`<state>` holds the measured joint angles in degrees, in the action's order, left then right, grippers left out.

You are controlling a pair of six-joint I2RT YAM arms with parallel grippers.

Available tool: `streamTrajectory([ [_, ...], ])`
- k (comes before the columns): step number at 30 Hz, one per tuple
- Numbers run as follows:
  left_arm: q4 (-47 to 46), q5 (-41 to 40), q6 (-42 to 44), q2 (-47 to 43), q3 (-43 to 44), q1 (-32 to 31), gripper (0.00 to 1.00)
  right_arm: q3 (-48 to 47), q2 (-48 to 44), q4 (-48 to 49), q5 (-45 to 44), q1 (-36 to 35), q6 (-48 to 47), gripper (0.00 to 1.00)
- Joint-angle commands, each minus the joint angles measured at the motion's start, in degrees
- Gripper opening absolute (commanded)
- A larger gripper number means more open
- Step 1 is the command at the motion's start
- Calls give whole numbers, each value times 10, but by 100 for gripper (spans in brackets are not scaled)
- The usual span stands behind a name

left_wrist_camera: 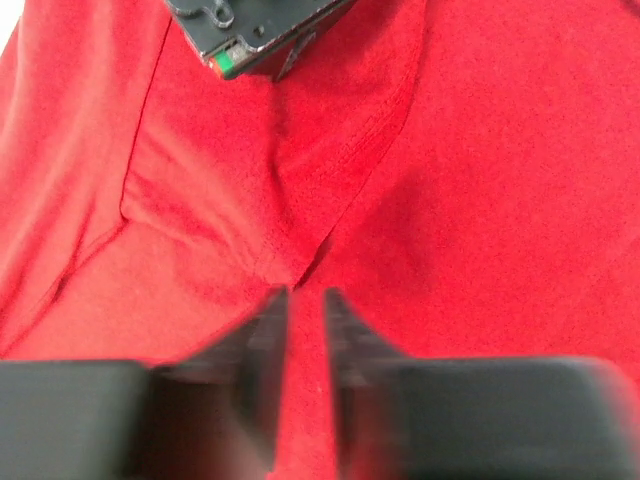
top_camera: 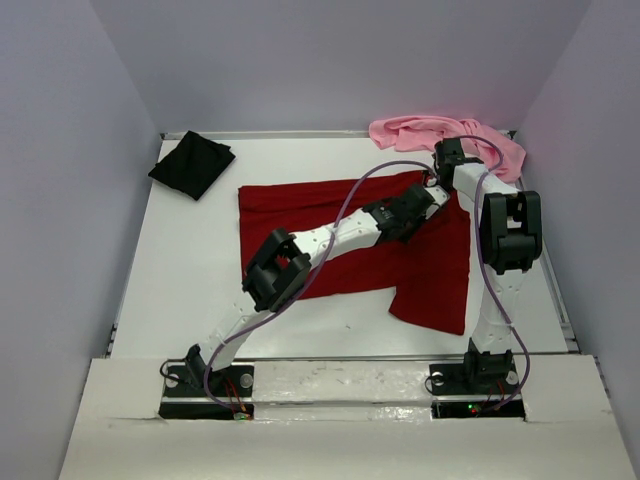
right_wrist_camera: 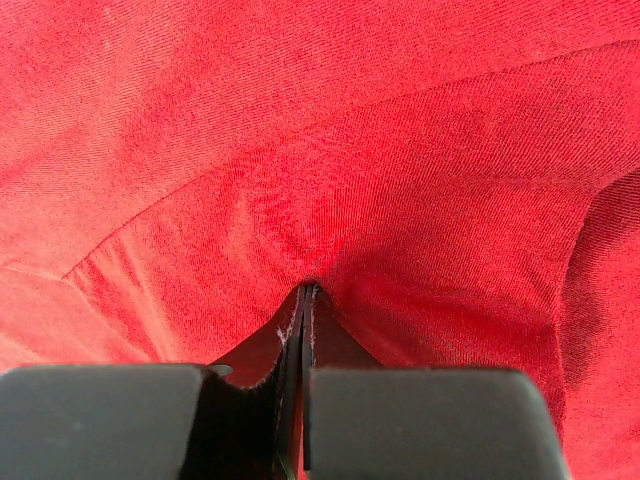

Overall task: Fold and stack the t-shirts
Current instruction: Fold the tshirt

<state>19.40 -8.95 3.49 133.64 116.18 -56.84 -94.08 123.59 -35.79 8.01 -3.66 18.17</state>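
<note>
The dark red t-shirt (top_camera: 290, 205) lies spread over the middle of the table, its right part hanging down toward the near edge. My left gripper (top_camera: 424, 200) reaches across to its far right part. In the left wrist view the gripper (left_wrist_camera: 306, 292) is nearly closed, with a ridge of red cloth (left_wrist_camera: 480, 200) between its blurred tips. My right gripper (top_camera: 441, 170) is just beyond it, at the shirt's far right corner. In the right wrist view it (right_wrist_camera: 308, 287) is shut on puckered red cloth (right_wrist_camera: 300, 150). The black t-shirt (top_camera: 192, 165) lies folded at the far left. The light pink t-shirt (top_camera: 440, 130) lies crumpled at the far right.
The right gripper's black body (left_wrist_camera: 250, 30), with a green light, shows at the top of the left wrist view, close to my left fingers. The white table (top_camera: 180, 270) has a raised rim, with walls beyond. The two arms come close together over the shirt's right half.
</note>
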Motion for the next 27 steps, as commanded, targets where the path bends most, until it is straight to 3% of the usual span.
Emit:
streamTrajectory([
  [1,20,-34,13,-27,14,-6,36,-1,29,2,-7,1,-9,0],
  [4,29,-67,15,-14,22,-6,59,0,28,2,-6,1,-9,0],
  [7,29,-84,16,-9,22,-6,70,0,27,2,-5,1,-9,0],
  [14,-5,-112,-7,-44,-23,0,75,9,4,6,-17,1,-10,1],
  [15,-12,-103,-14,-61,-34,4,75,36,-11,34,-17,1,-10,7],
  [16,-32,-99,-21,-72,-66,15,76,53,-55,54,-11,1,-12,16],
  [18,-61,-94,-50,-119,-109,28,78,102,-132,107,-4,1,-13,20],
  [22,-121,-92,-90,-204,-215,65,80,144,-241,153,7,1,-22,23],
  [27,-147,-123,-113,-317,-284,97,83,193,-359,202,30,1,-31,25],
])
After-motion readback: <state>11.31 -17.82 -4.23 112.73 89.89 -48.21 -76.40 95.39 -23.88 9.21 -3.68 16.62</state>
